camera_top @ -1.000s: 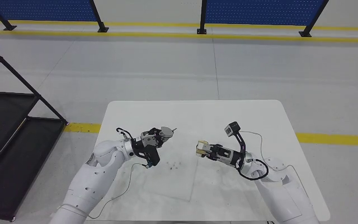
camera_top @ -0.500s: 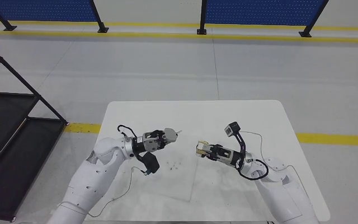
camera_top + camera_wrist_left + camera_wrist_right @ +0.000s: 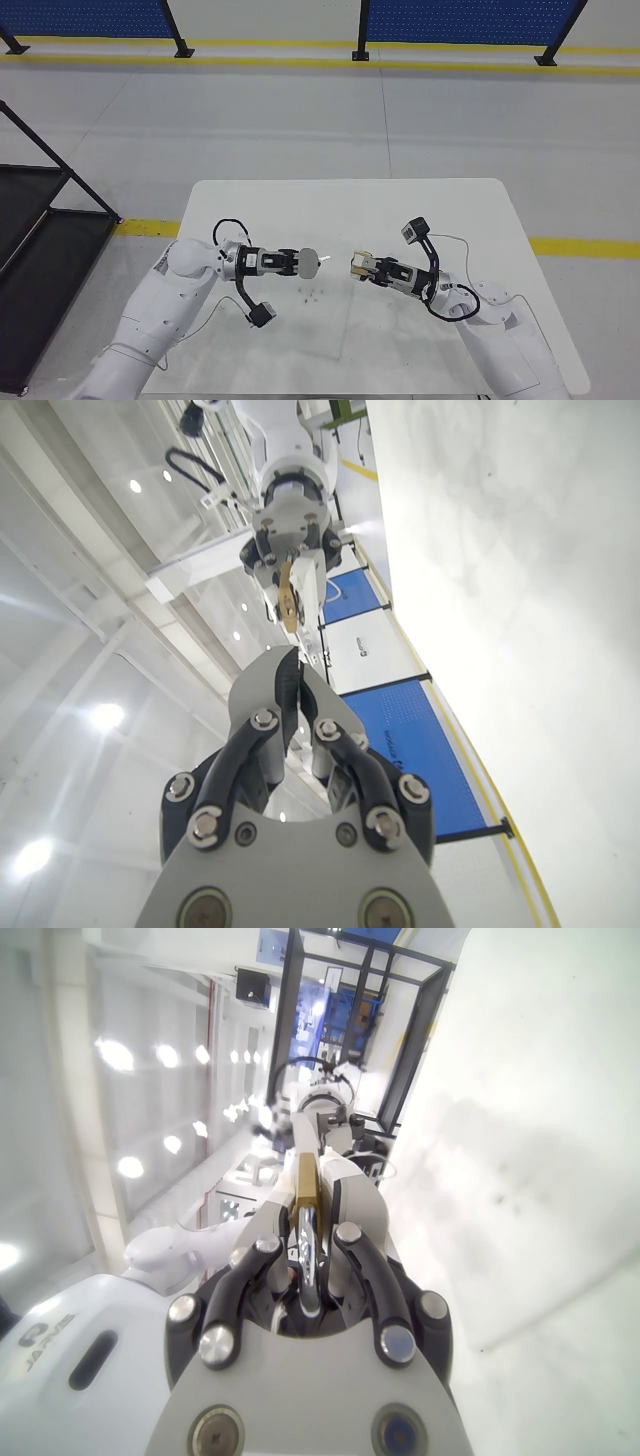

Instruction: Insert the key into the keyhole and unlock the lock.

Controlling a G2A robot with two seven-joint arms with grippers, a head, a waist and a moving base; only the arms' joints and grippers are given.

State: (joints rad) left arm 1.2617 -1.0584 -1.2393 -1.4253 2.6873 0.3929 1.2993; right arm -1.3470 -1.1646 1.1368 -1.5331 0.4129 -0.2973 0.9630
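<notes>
Looking down at the white table (image 3: pixel 430 210), we see our left gripper (image 3: pixel 313 261) just left of the middle of the frame. Its fingers are squeezed almost together on the little key (image 3: pixel 321 259), whose tip pokes out toward the right. Our right gripper (image 3: pixel 357 267) sits just right of the middle, its fingers closed tight around the gold lock (image 3: pixel 305 1185), with the shiny loop tucked back between them. Key and lock face each other above the table, near but not touching, with a small gap between them.
</notes>
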